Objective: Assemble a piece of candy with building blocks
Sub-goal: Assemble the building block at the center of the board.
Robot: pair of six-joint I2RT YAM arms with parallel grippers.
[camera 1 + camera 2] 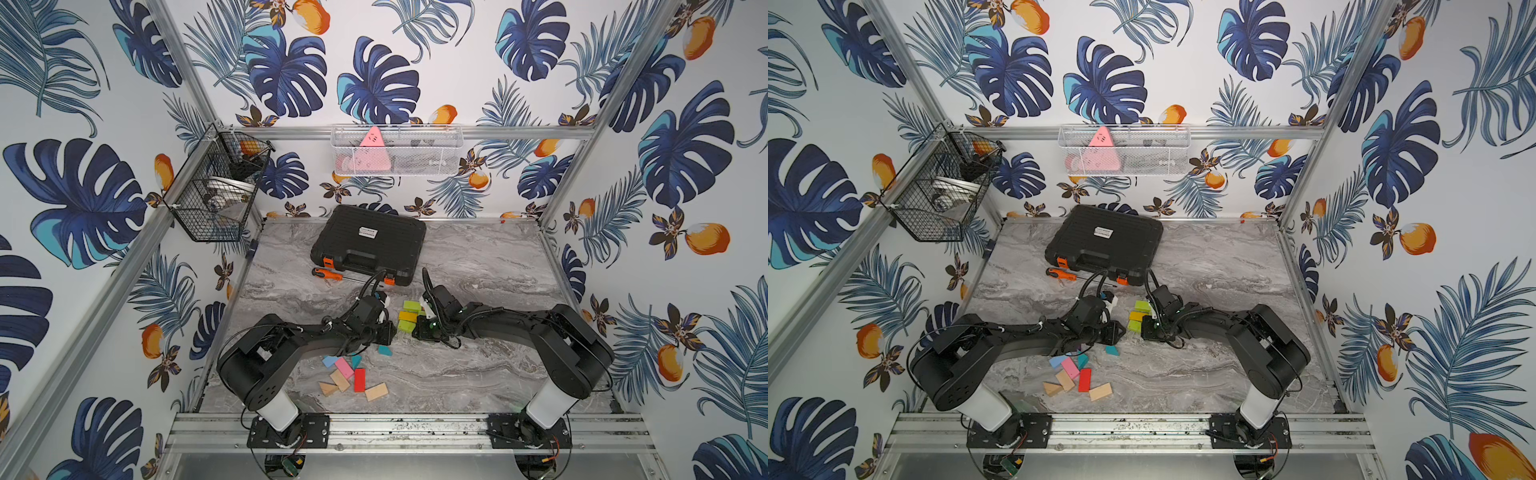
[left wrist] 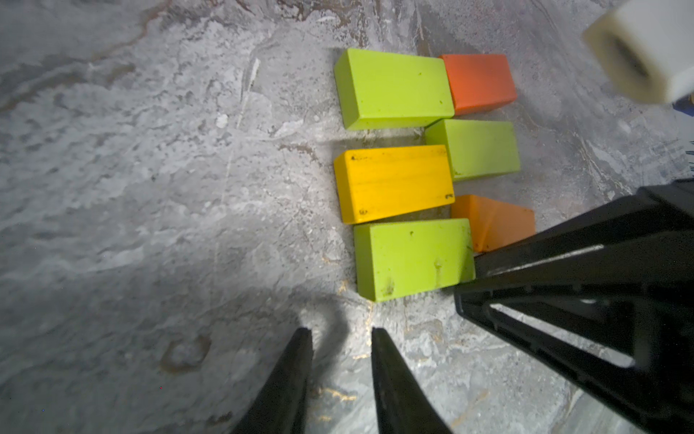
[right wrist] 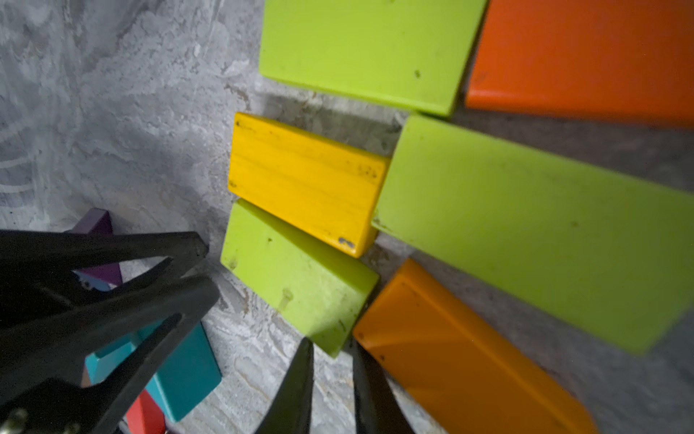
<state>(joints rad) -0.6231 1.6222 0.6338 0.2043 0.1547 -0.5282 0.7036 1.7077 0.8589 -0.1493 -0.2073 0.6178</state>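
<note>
A flat cluster of building blocks (image 1: 409,316) lies at the table's middle in both top views: green (image 2: 394,88), orange-red (image 2: 479,82), green (image 2: 475,148), yellow (image 2: 392,182) and green (image 2: 411,259) bricks, plus an orange brick (image 2: 492,221). My left gripper (image 2: 341,332) stands just left of the cluster, open by a narrow gap over bare table. My right gripper (image 3: 332,347) is at the cluster's near right. It is open a little, and the corner of the near green brick (image 3: 296,278) and the orange brick sit at its tips. Nothing is held.
Loose blocks lie in front of the left arm: blue (image 1: 330,360), pink (image 1: 344,368), red (image 1: 359,379), teal (image 1: 384,350) and plain wood (image 1: 376,391). A black case (image 1: 370,245) and an orange-handled screwdriver (image 1: 328,273) lie behind. Wire baskets (image 1: 212,187) hang on the walls.
</note>
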